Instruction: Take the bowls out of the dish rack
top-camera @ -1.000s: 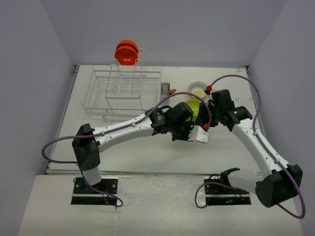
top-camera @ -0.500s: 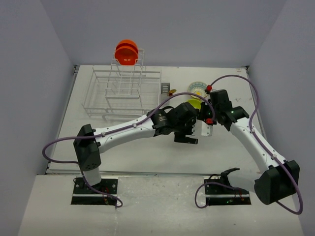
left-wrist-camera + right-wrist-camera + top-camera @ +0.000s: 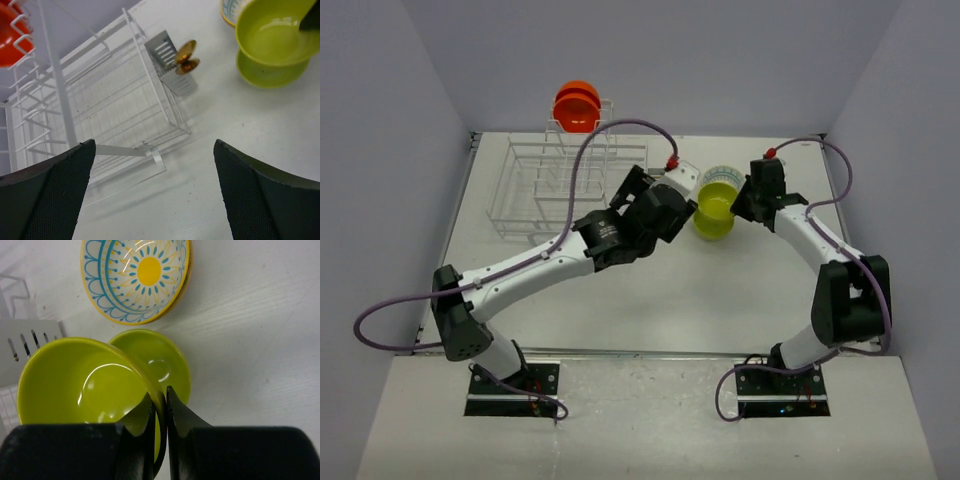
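Right of the white wire dish rack (image 3: 560, 190), my right gripper (image 3: 161, 396) pinches the rim of a lime-green round bowl (image 3: 80, 382). My left gripper (image 3: 152, 155) has fingers spread.

Orange bowls (image 3: 576, 106) in rack (image 3: 535, 195); raised lime bowl (image 3: 75, 380) over resting lime bowl (image 3: 160, 362).

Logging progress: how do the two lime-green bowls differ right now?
The upper green bowl is pinched at its rim by the right gripper and raised; the lower green bowl sits free on the table. The upper one partly hides the lower one from above. Both are plain lime-green, mouth up.
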Controlling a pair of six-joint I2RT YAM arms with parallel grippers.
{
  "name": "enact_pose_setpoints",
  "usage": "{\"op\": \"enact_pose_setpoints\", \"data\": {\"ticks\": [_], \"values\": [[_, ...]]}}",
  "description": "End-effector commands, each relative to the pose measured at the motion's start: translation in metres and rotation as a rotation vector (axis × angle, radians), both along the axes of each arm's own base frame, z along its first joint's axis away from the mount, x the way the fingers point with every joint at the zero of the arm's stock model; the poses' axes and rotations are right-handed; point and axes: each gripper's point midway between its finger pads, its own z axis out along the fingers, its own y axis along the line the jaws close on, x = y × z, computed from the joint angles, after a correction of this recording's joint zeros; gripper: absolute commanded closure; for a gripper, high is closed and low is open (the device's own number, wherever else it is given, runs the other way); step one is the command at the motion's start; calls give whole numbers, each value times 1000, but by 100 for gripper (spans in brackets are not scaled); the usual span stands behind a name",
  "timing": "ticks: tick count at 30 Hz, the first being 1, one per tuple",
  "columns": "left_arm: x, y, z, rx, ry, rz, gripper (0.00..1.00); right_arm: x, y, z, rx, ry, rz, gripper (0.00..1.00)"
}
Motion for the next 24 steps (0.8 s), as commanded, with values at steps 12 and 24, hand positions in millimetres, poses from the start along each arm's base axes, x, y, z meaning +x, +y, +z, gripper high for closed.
{"op": "enact_pose_setpoints", "data": {"ticks": [12,24], "values": [[19,88,107,-631,-64,244,0,42,2,-26,19,-56,-75,96],[65,131,144,-867,-105,361,0,13,-7,11,16,-129,-77,54]]}}
